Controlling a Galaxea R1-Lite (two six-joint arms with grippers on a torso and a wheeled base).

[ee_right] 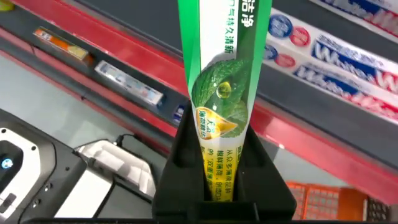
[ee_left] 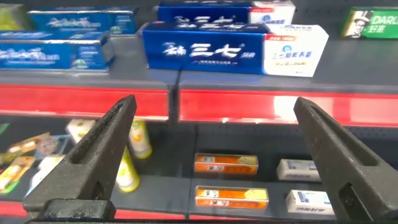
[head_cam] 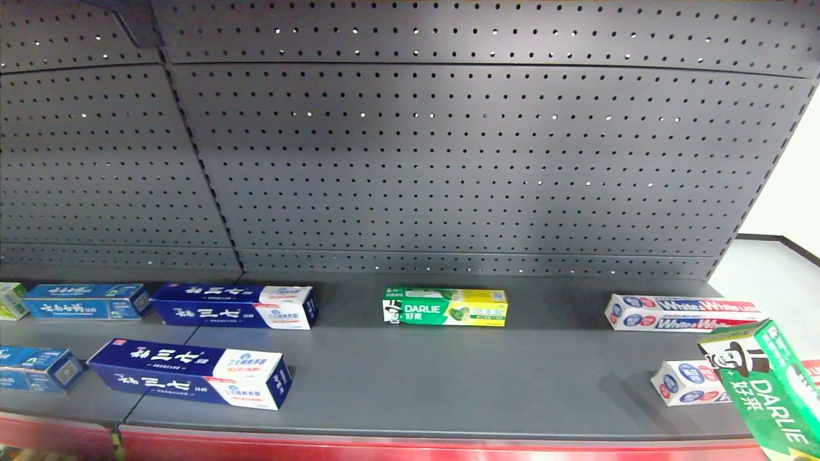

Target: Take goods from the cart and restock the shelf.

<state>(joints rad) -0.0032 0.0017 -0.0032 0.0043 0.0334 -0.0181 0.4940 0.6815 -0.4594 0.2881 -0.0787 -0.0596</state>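
1. Green box point(head_cam: 765, 390) was clamped at one end between the fingers of the right gripper point(ee_right: 219, 165). Most of its length stood out past the fingertips, toward the shelf point(head_cam: 448, 378).
2. It seemed to be thin cardboard with a tube inside: light, stiff along its length, easy to dent on the wide faces.
3. The glossy print could slip, so I judged a hold nearer the middle to be safer than one at the end.
4. The left gripper point(ee_left: 214, 155) was spread wide with nothing in it, and a blue box point(ee_left: 205, 50) lay beyond its fingertips.
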